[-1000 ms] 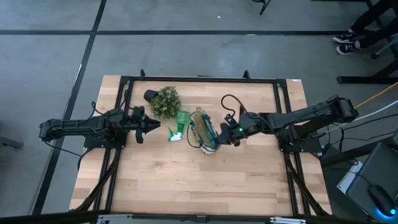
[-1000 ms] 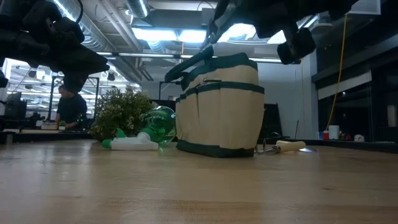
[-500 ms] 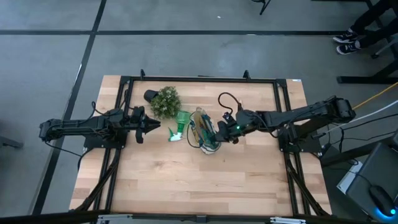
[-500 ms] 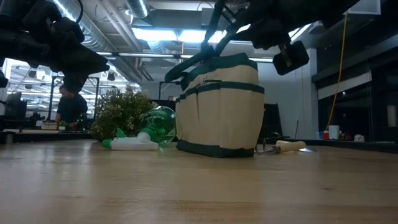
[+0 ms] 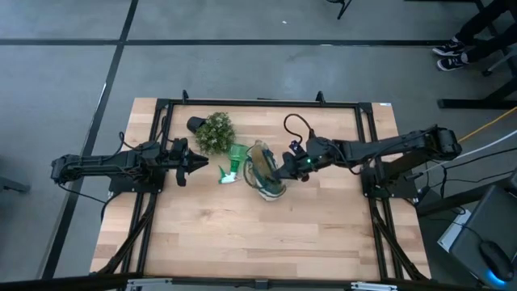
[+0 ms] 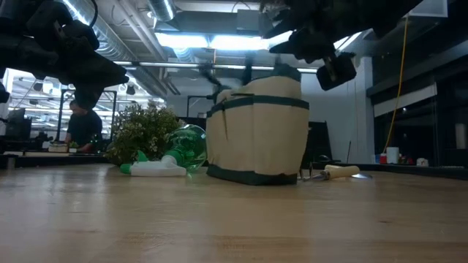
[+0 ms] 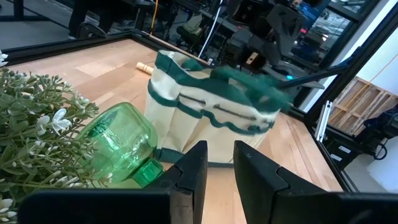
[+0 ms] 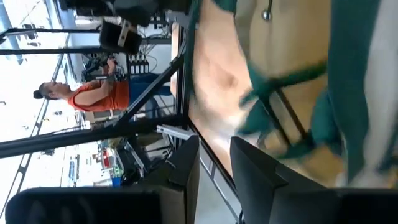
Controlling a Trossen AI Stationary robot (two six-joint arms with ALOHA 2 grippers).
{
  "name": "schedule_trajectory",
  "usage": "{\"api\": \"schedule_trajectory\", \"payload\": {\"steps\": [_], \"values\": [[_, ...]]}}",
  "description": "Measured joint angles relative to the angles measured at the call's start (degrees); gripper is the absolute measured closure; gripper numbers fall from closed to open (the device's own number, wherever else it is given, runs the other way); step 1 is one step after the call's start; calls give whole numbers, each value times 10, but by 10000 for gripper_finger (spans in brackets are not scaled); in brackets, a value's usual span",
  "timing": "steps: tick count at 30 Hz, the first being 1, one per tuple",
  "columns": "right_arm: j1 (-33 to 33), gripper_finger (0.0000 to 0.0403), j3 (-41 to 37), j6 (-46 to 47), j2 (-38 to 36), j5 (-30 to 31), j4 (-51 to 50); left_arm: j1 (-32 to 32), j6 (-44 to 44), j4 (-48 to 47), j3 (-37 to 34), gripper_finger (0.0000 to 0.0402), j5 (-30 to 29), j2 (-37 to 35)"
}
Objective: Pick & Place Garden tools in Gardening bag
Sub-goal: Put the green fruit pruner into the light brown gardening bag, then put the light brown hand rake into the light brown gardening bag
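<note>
the gardening bag [image 5: 267, 170] stands upright near the centre of the wooden table [image 5: 242, 234], beige canvas with dark green trim. in the low view its handles appear blurred above the rim.

the right gripper [image 5: 284, 166] sits over the bag's 3 o'clock edge in the high view, with the right arm reaching in from the 3 o'clock side of the table. in the right wrist view its two dark fingers [image 8: 184, 163] stand apart with a narrow gap, and green strap and beige canvas fill the view just past them. whether the jaws pinch a strap cannot be told.

the green-and-white plastic piece [image 5: 232, 166] lies on its side at the bag's 9 o'clock side, just beside it; in the low view its white end points away from the bag. the bushy plant [image 5: 214, 132] lies on its side at about 10 o'clock from the bag, near the plastic piece.

a wooden-handled tool [image 6: 335, 172] lies flat on the table beyond the bag in the low view, close to the base of the bag. the pruning shears cannot be made out.

the left gripper [image 5: 196, 164] hangs at the 9 o'clock side of the plastic piece, apart from it, jaws slightly spread with nothing between them in the left wrist view.

a person in an orange top [image 8: 93, 94] shows in the room beyond the table.
</note>
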Motion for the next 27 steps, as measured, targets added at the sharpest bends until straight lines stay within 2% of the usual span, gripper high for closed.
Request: {"api": "schedule_trajectory", "payload": {"steps": [8,14,20,25,27], "values": [[-26,308,0,-30,0,-15,39,0,0,0,0,329,0,0],[-52,308,0,-67,-8,-110,84,0,0,0,0,329,0,0],[-64,308,0,-108,-21,-194,80,0,0,0,0,329,0,0],[-45,308,0,-192,-22,-269,79,0,0,0,0,329,0,0],[-30,308,0,-255,-22,-274,75,0,0,0,0,329,0,0]]}}
